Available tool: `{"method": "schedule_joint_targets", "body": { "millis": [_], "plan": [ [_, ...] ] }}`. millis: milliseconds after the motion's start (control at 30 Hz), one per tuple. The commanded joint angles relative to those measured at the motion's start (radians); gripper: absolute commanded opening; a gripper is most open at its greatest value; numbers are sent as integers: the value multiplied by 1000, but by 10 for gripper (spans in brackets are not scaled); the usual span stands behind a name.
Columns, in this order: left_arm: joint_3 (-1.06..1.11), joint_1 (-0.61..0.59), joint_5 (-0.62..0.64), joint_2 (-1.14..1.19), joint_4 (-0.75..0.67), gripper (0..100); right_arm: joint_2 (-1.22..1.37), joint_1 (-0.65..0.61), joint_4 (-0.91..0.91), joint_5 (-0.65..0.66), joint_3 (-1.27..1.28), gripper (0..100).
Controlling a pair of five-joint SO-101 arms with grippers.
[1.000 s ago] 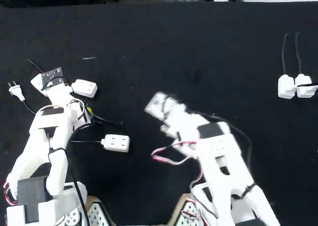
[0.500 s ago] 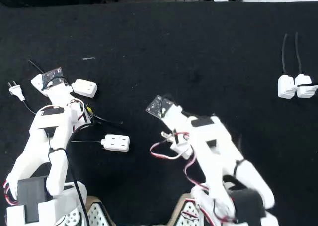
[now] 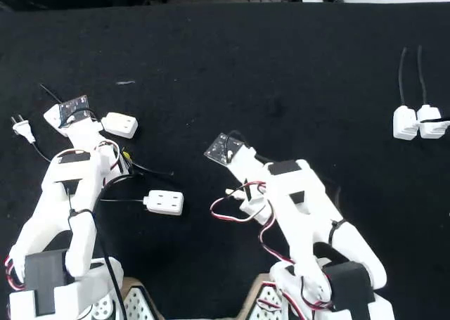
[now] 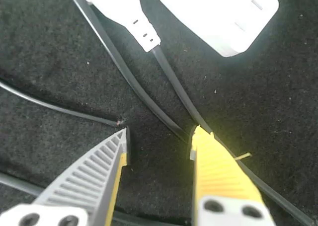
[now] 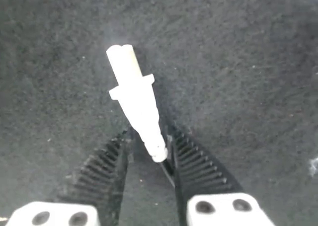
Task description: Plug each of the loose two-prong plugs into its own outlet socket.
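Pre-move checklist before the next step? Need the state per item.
1. Right hand grips the plug: not yet, fingers part open around its tail end.
2. That plug's prongs lined up with a socket: not yet, only bare table around it.
3. Left hand free: ok, open, fingers either side of a cord.
4. Socket open for use: ok, the outlet lies between the arms with its slots bare.
5. All plugs seated: not ok, the loose plug lies at the table's left with its prongs bare.
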Motion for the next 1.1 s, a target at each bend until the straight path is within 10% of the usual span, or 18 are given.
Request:
{"method": "schedule_joint_targets", "body": {
  "millis": [0,1067],
  "plan": [
    [-5,-8,6,-34,-6,206,-50,-28,-3,-3,-56,113],
    [-5,-10,6,-38,-2,206,-42,-107,-130,135,-47,110]
  ]
}}
